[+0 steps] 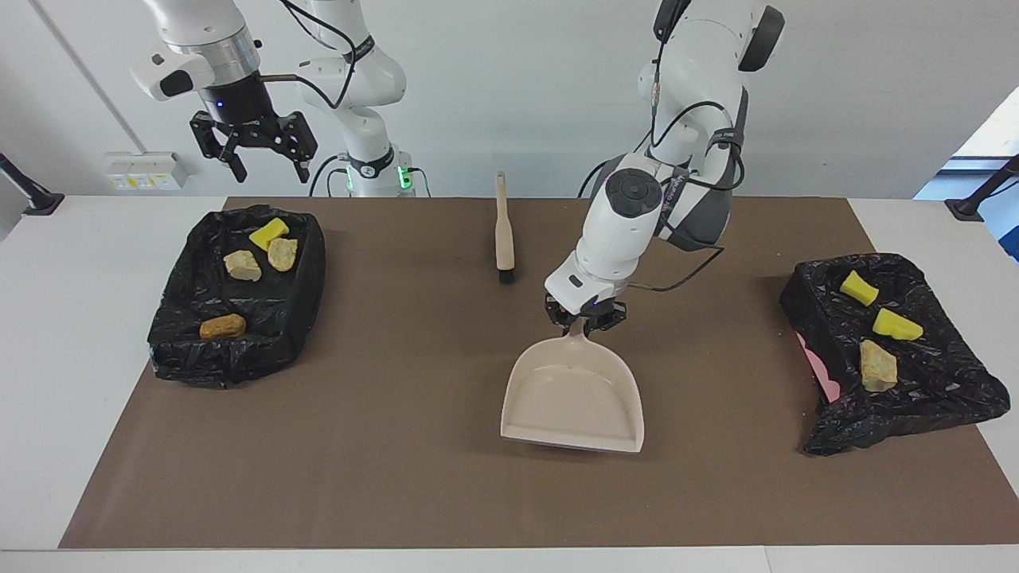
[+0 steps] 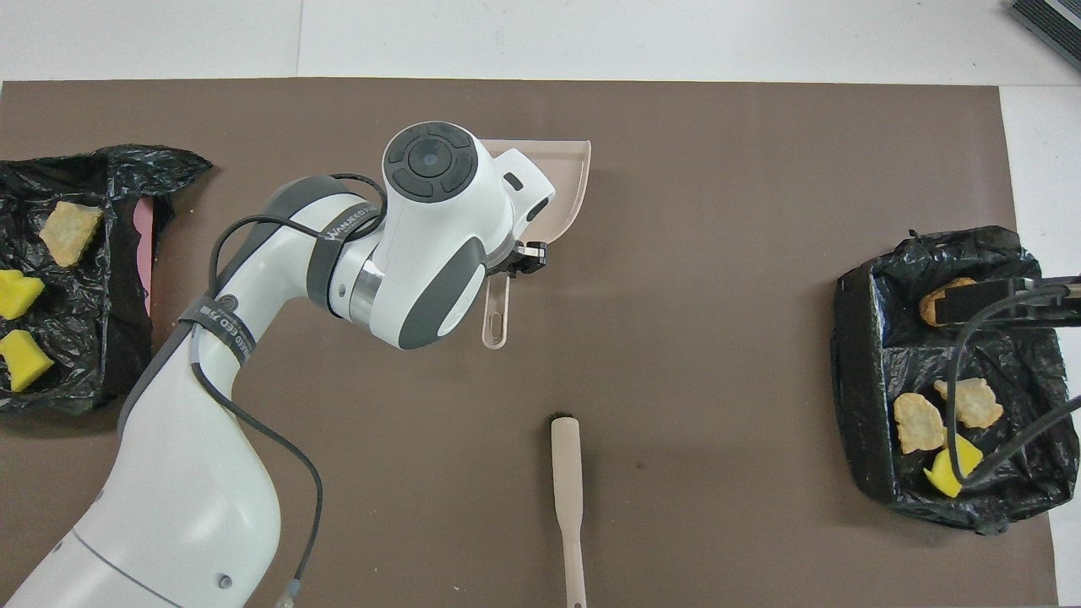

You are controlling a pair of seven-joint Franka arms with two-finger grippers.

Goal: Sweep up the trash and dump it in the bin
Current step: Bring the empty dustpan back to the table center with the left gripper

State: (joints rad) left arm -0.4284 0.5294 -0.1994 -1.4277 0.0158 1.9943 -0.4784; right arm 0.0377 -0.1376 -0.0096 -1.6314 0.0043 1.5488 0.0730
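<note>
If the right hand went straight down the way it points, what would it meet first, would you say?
Probably the bin at the right arm's end of the table, near its yellow sponge. The open right hand hangs over that end, though depth is hard to judge.

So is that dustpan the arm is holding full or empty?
Empty. The dustpan's beige floor shows bare; the sponge chunks lie in the black-lined bins.

Dustpan (image 2: 567, 181): pan largely hidden beneath the left arm in the overhead view. Hand brush (image 2: 570, 498): handle end cut by the bottom edge. Bin (image 2: 76, 279) at the left arm's end: cropped by the edge.
</note>
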